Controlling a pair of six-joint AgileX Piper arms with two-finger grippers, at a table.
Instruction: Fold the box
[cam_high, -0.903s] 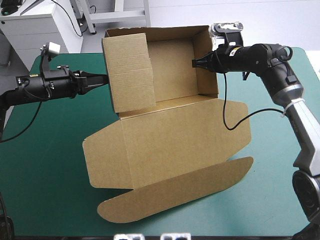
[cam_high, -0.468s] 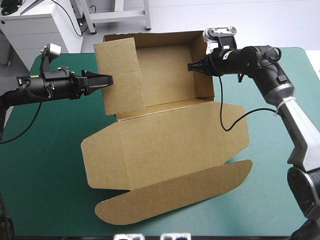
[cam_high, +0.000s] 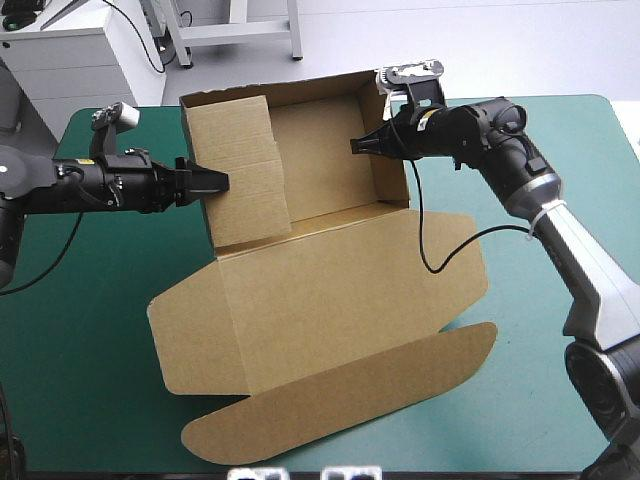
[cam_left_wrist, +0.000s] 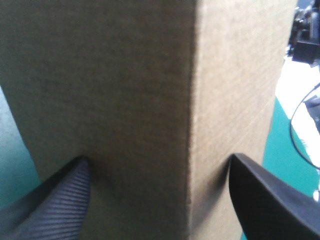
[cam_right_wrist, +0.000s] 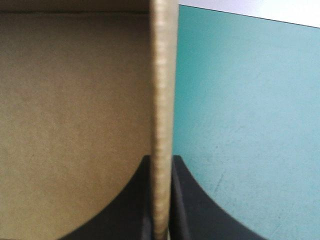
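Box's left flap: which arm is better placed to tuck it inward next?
Probably left: the left tool is open at that flap, while the right tool is shut on the box's right wall.

Close and blurred, the box (cam_left_wrist: 150, 75) fills the space ahead of the left gripper (cam_left_wrist: 157, 157), hiding most of the table (cam_left_wrist: 10, 150). Its wall, between the right gripper's (cam_right_wrist: 161, 159) jaws, covers their tips.

The box (cam_high: 320, 290) is matt brown corrugated board, faintly ribbed on its faces, its cut edge rough between my right jaws. My left jaws are black, finely ridged, with a dull sheen. The counter's teal-green cover (cam_high: 90, 330) looks smooth, matt, lightly scuffed.
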